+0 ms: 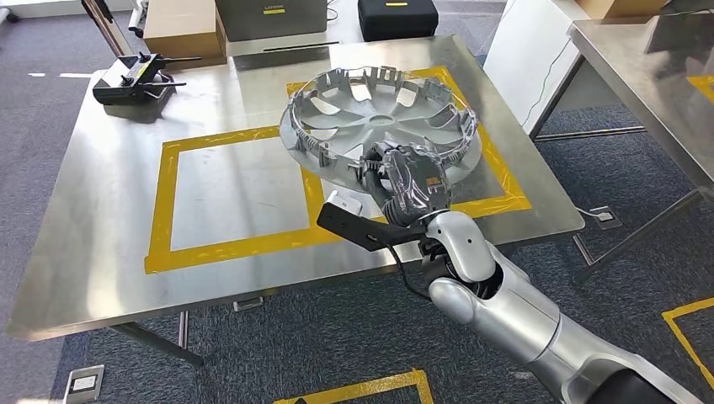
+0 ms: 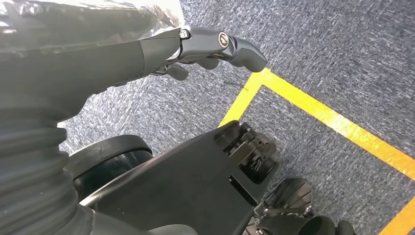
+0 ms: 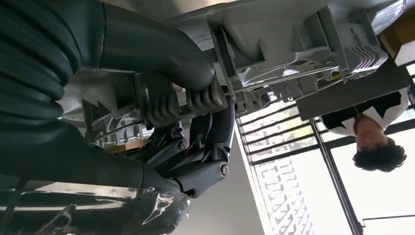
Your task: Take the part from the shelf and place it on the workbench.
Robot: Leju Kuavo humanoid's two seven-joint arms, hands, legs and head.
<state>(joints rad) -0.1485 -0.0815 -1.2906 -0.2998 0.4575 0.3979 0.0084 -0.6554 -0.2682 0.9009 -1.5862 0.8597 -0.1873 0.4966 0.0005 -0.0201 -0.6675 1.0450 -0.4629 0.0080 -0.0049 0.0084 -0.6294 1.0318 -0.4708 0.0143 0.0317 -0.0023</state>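
The part is a round silver wheel cover (image 1: 383,114) with spokes and a clipped rim. It hangs tilted over the right taped square of the steel workbench (image 1: 109,210), its far edge higher than its near edge. My right hand (image 1: 408,181) grips its near rim. Up close in the right wrist view, the thumb and fingers (image 3: 205,98) clamp the ribbed rim of the cover (image 3: 303,44). My left hand (image 2: 215,46) hangs over the carpet with its fingers loosely extended and nothing in them.
Yellow tape (image 1: 236,244) marks two squares on the workbench. A black controller (image 1: 135,80) lies at the far left corner. Boxes and a black case (image 1: 397,18) stand behind it. A second steel table (image 1: 648,76) is on the right. A person (image 3: 372,132) stands near the window.
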